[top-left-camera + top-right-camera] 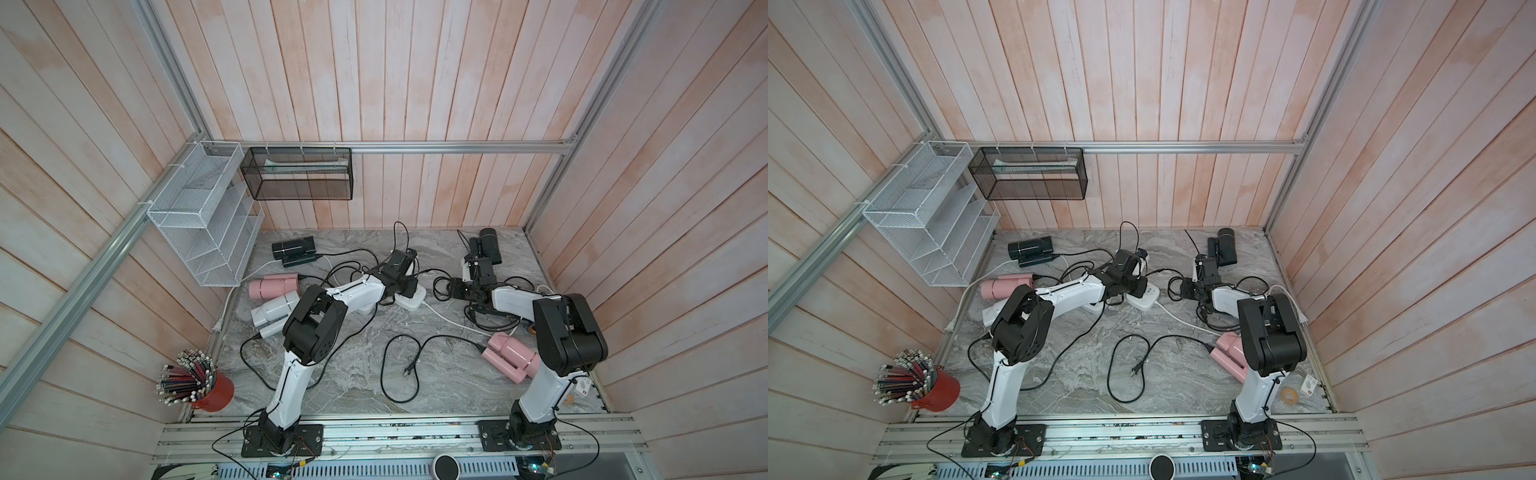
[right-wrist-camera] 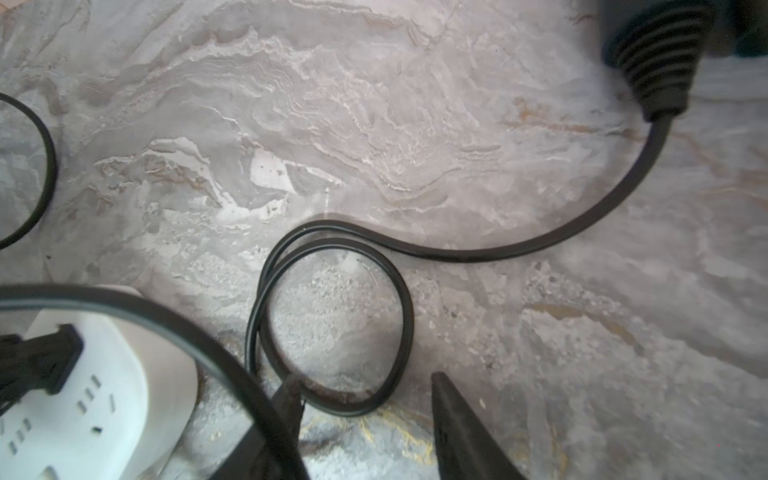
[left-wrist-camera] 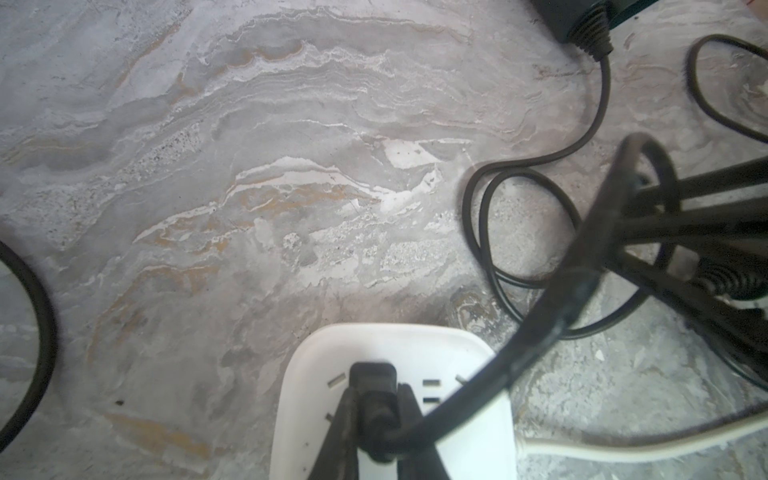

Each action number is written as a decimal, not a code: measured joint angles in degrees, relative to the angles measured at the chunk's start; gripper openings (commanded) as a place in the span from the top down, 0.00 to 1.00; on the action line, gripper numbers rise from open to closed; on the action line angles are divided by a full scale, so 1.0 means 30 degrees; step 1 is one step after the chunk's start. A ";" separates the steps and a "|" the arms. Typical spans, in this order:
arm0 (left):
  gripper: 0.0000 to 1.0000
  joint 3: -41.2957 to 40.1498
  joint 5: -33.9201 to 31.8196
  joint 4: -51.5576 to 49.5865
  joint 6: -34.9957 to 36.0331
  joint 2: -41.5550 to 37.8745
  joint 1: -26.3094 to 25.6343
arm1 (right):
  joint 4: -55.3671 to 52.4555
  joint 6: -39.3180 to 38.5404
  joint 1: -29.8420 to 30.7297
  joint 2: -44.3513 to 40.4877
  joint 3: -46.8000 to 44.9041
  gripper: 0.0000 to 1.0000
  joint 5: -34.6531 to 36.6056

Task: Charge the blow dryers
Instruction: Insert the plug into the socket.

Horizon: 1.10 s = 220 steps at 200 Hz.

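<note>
Near field: the left gripper point(image 3: 376, 409) is clamped on a black plug point(image 3: 372, 376), held directly over the socket face of the white power strip point(image 3: 316, 361) beneath it (whether the prongs are seated cannot be told). A thick cord point(image 3: 540, 324) arcs just beside the fingers.

The right gripper point(image 2: 363, 384) is open, its fingers straddling the near edge of a cord loop point(image 2: 409, 316) lying on the table. Beyond the loop the same cord runs ahead to the collar of a black blow dryer point(image 2: 652, 54).

Far field, well apart from both hands: a pink dryer point(image 1: 274, 286), a grey dryer point(image 1: 276, 311) and a black dryer point(image 1: 293, 248) lie outward of the left arm. A second pink dryer point(image 1: 513, 357) lies back beside the right arm.

Hazards:
- Prongs missing the slots would likely shove the strip.
- Closing on the doubled loop may catch two strands and drag the dryer.
- Crossing cords may snag a wrist.
</note>
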 measured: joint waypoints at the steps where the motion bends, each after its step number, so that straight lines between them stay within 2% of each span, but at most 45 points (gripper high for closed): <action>1: 0.85 -0.0015 0.0007 0.0007 -0.0015 -0.0015 0.0000 | -0.0007 0.0000 0.0000 0.0029 0.0015 0.49 -0.0007; 85: 0.84 -0.0656 0.0350 -0.0197 -0.0415 -0.0590 0.0160 | 0.0313 0.0590 0.0000 0.2892 0.2776 0.69 0.0328; 170: 0.84 -0.0714 0.0517 -0.0153 -0.0998 -0.0627 0.0146 | 0.0510 0.0597 0.0073 0.7067 0.8429 0.69 -0.0546; 205: 0.83 -0.0707 0.0568 -0.0153 -0.1180 -0.0627 0.0146 | 0.0299 0.0262 0.0488 0.7446 0.9092 0.65 -0.1020; 208: 0.83 -0.0714 0.0568 -0.0153 -0.1180 -0.0627 0.0146 | 0.0299 0.0226 0.0525 0.7446 0.9092 0.61 -0.1027; 220: 0.83 -0.0714 0.0576 -0.0153 -0.1188 -0.0627 0.0146 | 0.0291 0.0087 0.0641 0.7264 0.8910 0.57 -0.1064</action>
